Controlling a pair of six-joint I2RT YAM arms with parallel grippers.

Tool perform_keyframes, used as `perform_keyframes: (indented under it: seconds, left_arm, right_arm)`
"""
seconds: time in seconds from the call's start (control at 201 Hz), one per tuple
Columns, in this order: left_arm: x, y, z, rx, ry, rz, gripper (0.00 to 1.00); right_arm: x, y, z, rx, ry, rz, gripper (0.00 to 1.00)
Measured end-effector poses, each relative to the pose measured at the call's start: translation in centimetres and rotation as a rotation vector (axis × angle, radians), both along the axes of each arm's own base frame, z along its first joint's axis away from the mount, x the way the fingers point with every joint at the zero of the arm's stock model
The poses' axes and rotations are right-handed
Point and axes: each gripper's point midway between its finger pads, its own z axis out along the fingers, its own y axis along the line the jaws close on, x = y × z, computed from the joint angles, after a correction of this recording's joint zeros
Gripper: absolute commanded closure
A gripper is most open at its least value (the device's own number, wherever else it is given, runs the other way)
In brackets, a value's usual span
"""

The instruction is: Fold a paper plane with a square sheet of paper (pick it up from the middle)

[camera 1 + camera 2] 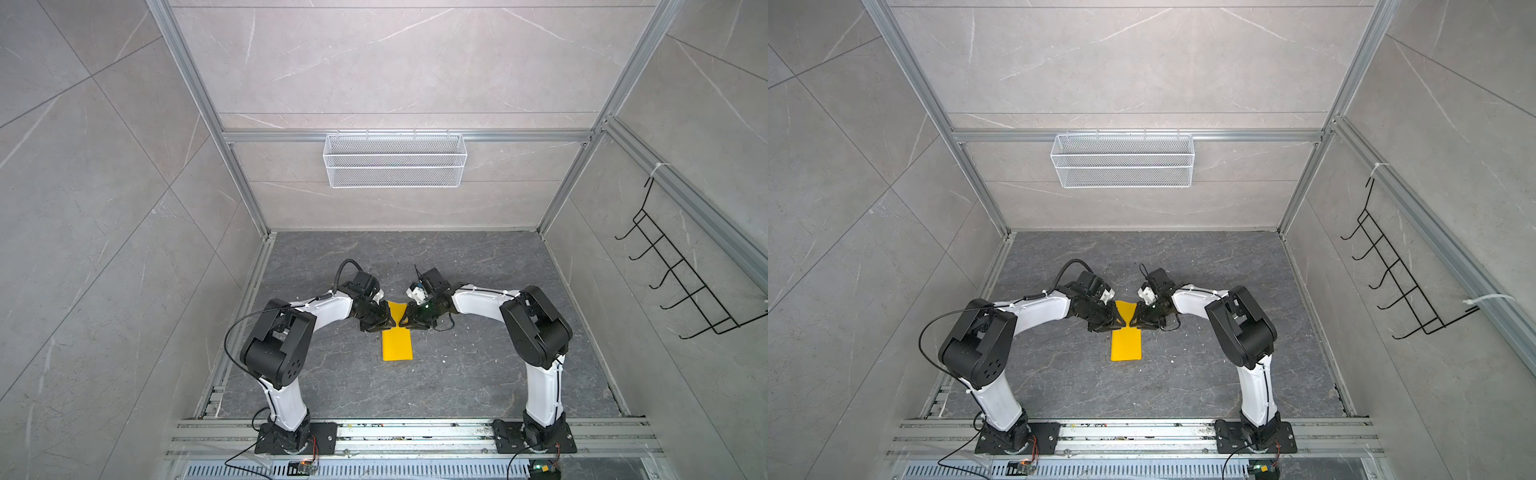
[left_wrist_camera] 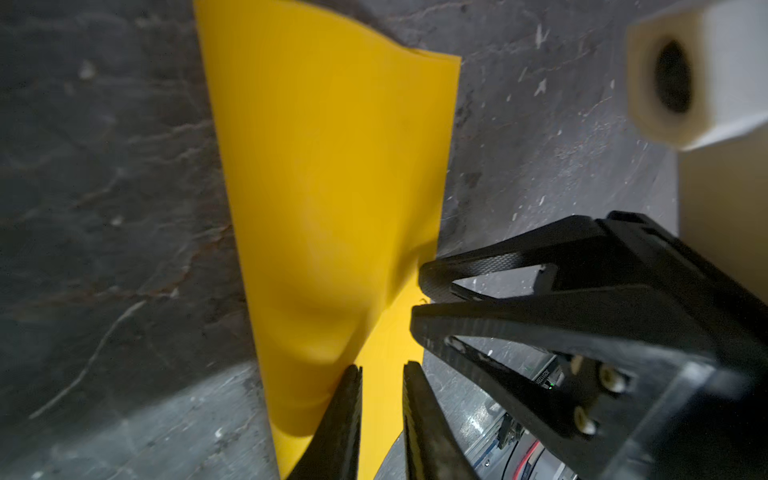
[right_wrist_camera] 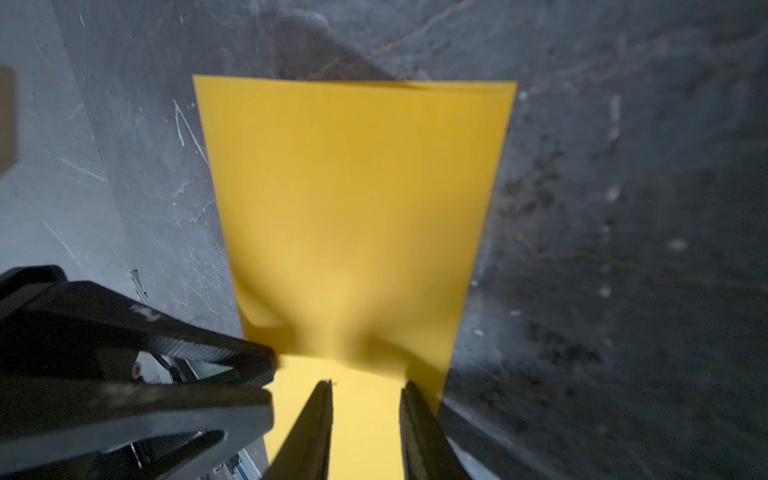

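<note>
1. The left arm (image 1: 328,309) reached in from its base on the near rail, forearm angled toward the middle of the table (image 1: 478,374).
2. The left gripper (image 1: 385,322) (image 1: 1116,321) sat low at the paper's left edge, roughly midway along the strip. In the left wrist view its fingers (image 2: 345,415) stood slightly apart with yellow showing between them. In the right wrist view its fingertips (image 3: 249,357) looked almost closed on that edge. It could not be told whether they actually clamped the sheet.
3. The paper (image 1: 397,345) (image 1: 1126,345) lay in the middle of the table between the two grippers, folded into a narrow strip running away from the rail. Its near part lay flat on the surface. Its far part rose and bowed, and the strip narrowed to a waist where the grippers met it.
4. A wire basket (image 1: 395,174) hung on the back wall, well apart from the paper.
5. The right gripper (image 1: 406,322) (image 1: 1134,320) met the paper's right edge, just opposite the left one. Its fingers (image 3: 419,424) also showed a small gap with yellow between. In the left wrist view its fingertips (image 2: 432,270) bracketed the edge. A firm pinch could not be confirmed.
6. The right arm (image 1: 482,301) mirrored the left, bent inward from its base.
</note>
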Motion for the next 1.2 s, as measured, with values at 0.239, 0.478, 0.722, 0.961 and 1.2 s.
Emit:
perform_keyframes:
  seconds: [0.239, 0.478, 0.722, 0.961, 1.2]
  left_arm:
    - [-0.6, 1.0, -1.6, 0.068, 0.026, -0.009, 0.77]
    - [-0.6, 1.4, -2.1, 0.091, 0.018, -0.01, 0.77]
    - [-1.2, 2.3, -2.0, 0.12, 0.003, -0.005, 0.77]
    - [-1.9, 3.7, -0.4, 0.164, -0.006, 0.004, 0.77]
    - [1.4, 1.4, 2.9, 0.071, -0.12, 0.005, 0.78]
  right_arm:
    - [0.0, 0.0, -0.1, -0.007, 0.01, 0.0, 0.68]
    - [0.0, 0.0, -0.1, -0.013, 0.014, -0.001, 0.68]
    - [0.0, -0.1, -0.1, -0.026, 0.006, 0.007, 0.68]
    - [0.1, -0.1, -0.1, -0.036, 0.0, 0.014, 0.68]
    - [0.1, -0.1, -0.2, -0.043, -0.002, 0.017, 0.68]
